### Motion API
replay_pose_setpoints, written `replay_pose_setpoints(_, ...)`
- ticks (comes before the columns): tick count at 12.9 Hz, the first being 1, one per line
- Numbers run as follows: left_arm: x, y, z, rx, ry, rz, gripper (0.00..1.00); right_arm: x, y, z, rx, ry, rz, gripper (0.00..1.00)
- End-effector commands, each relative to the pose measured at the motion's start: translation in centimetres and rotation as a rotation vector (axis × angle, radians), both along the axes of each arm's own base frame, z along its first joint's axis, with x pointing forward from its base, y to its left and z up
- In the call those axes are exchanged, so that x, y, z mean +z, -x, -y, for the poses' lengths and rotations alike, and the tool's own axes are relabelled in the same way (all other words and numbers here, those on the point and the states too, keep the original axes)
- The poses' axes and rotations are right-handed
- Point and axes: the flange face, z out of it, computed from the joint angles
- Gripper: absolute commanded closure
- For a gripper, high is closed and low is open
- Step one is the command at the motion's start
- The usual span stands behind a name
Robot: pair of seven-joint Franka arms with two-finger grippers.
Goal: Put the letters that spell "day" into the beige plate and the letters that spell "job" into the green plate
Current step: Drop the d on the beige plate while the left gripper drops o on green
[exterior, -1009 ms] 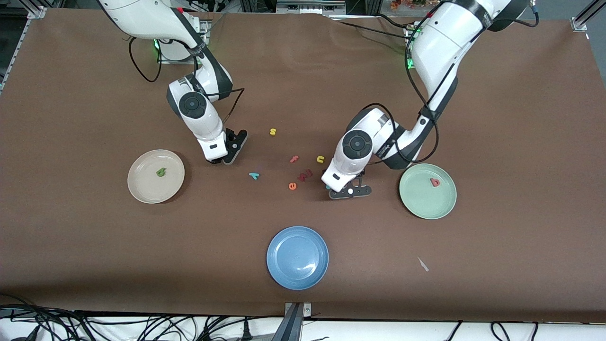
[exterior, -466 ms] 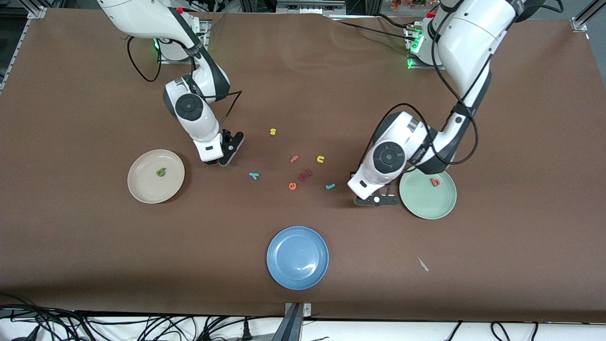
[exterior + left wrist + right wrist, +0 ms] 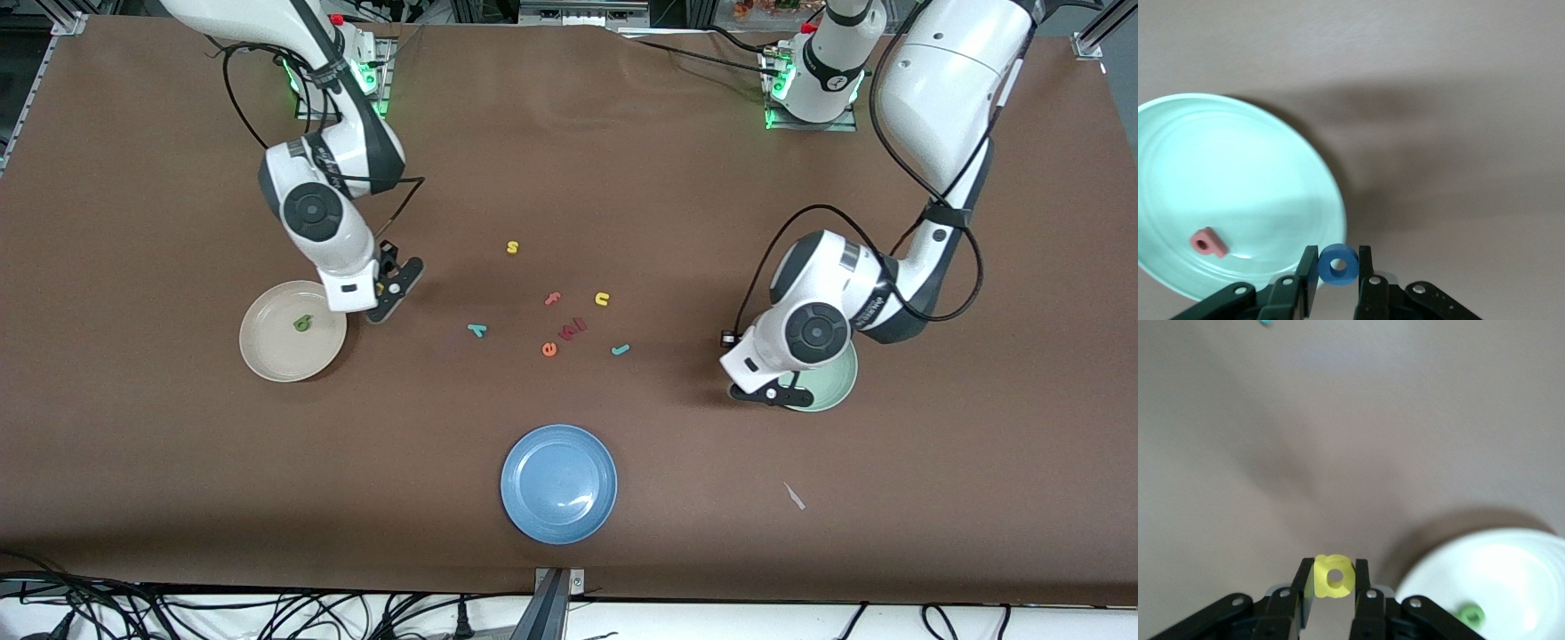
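My left gripper (image 3: 1338, 252) is shut on the blue ring-shaped o (image 3: 1338, 265), over the rim of the green plate (image 3: 1238, 173) on the side toward the loose letters. A pink-red b (image 3: 1209, 242) lies in that plate. In the front view the left arm hides most of the green plate (image 3: 840, 391). My right gripper (image 3: 1335, 565) is shut on a yellow round-bowled letter (image 3: 1335, 579), over bare table just beside the beige plate (image 3: 267, 356). A green letter (image 3: 303, 324) lies in the beige plate. The teal y (image 3: 477, 330) and teal j (image 3: 621, 349) lie on the table between the arms.
Loose letters lie mid-table: a yellow s (image 3: 512, 247), pink f (image 3: 553, 299), yellow u (image 3: 602, 299), orange e (image 3: 549, 349) and small red pieces (image 3: 575, 327). A blue plate (image 3: 558, 483) sits nearer the front camera. A white scrap (image 3: 794, 496) lies near it.
The left arm has swung from the letter cluster to the green plate, uncovering the teal j and hiding the b. The right arm has moved toward the beige plate.
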Motion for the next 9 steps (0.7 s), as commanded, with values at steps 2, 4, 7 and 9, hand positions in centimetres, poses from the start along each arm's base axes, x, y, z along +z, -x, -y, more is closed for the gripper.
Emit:
replay_pose_setpoints(2, -1.3, 1.3, -5.2, -0.04, -0.007, -0.062, 1.0, 0.5, -1.3, 6.5, -0.172, -0.004, -0.023, 0.91)
replay_pose_setpoints(4, -2.7, 2.1, -6.7, -0.043, 0.002, -0.084, 0.99, -0.2, -1.9, 9.8, -0.271, -0.02, -0.024, 0.91)
replay_pose_setpoints(7, -4.8, 3.4, -7.1, -0.04, 0.028, -0.069, 0.99, -2.7, -2.3, 12.6, -0.335, -0.018, -0.032, 0.82)
replay_pose_setpoints(9, -5.1, 3.5, -7.1, -0.039, 0.03, -0.069, 0.98, -3.2, -2.5, 14.0, -0.359, -0.017, -0.028, 0.36)
